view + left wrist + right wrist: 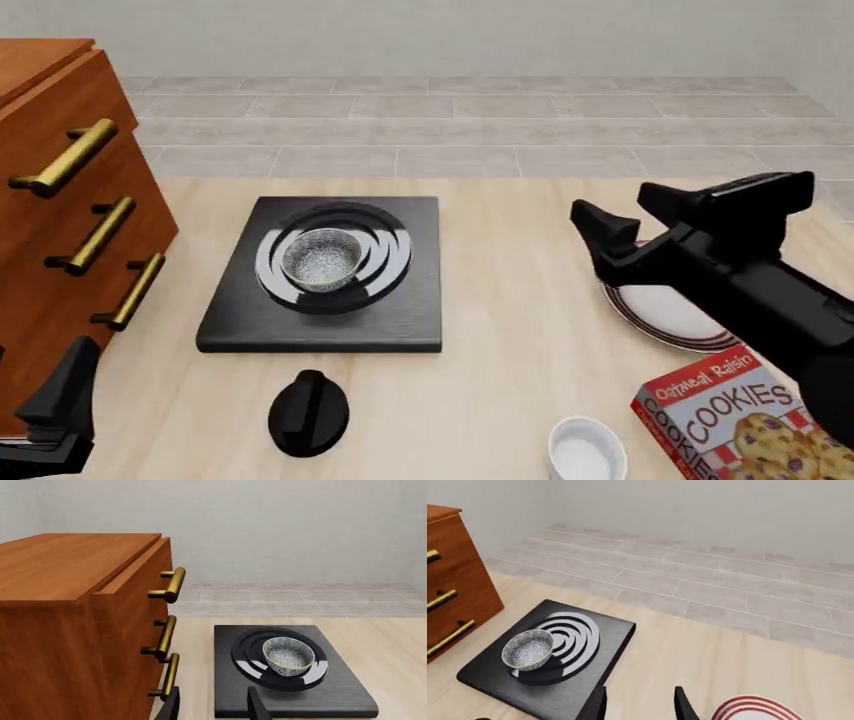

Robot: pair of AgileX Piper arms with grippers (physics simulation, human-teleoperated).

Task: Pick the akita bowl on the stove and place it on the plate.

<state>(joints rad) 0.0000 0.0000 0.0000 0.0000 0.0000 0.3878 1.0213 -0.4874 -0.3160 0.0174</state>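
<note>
Above plate (pixel 663 312), right gripper (pixel 638 225) parted

My fingers (pixel 594 705) stand apart above the worktop (pixel 694 655), bowl (pixel 528 650) on the stove (pixel 600 630), plate (pixel 754 707) near.

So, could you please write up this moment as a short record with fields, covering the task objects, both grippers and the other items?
akita bowl: upright on the stove's burner, not grasped
stove: on the table beside the wooden drawer cabinet
plate: right of the stove, partly hidden by the right arm
left gripper: open, holding nothing
right gripper: open, holding nothing
other items: black knob, white bowl, cookie box
</note>
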